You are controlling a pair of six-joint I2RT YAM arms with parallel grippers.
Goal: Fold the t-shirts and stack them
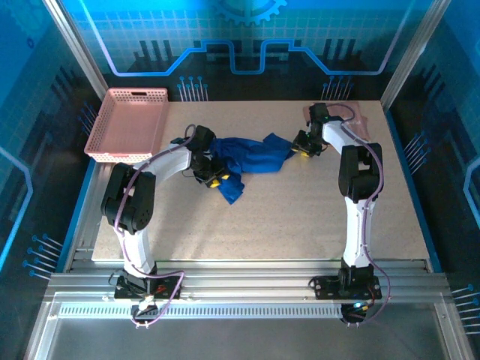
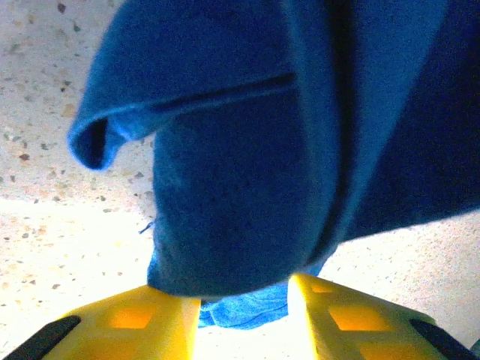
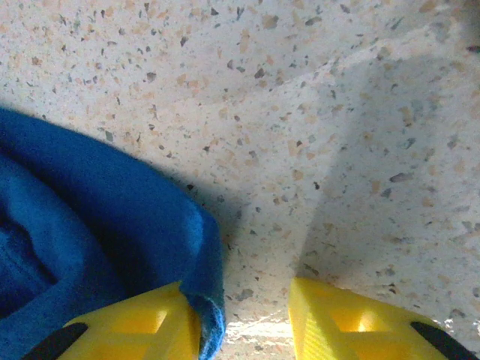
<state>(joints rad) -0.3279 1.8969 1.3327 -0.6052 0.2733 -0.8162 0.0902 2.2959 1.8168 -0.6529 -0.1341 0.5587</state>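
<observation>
**Q:** What are the main elements, largest first?

**A:** A speckled table [image 1: 300, 225]. At its far left corner stands a pink lattice basket [image 1: 129, 124].

**Q:** Where are the shirts?

**A:** The blue t-shirt [image 1: 251, 156] lies crumpled across the far middle of the table, between the two arms. The pink t-shirt [image 1: 365, 118] lies at the far right corner, partly hidden by the right arm. The two shirts are apart.

**Q:** How does the left gripper [image 2: 244, 300] stand?

**A:** Its yellow fingers [image 2: 161, 319] are parted, with blue cloth at their tips and bare table showing lower in the gap.

**Q:** And the right gripper [image 3: 245, 307]?

**A:** Its jaws are parted at the shirt's right end. A cloth edge rests against one finger, and bare table shows between them.
</observation>
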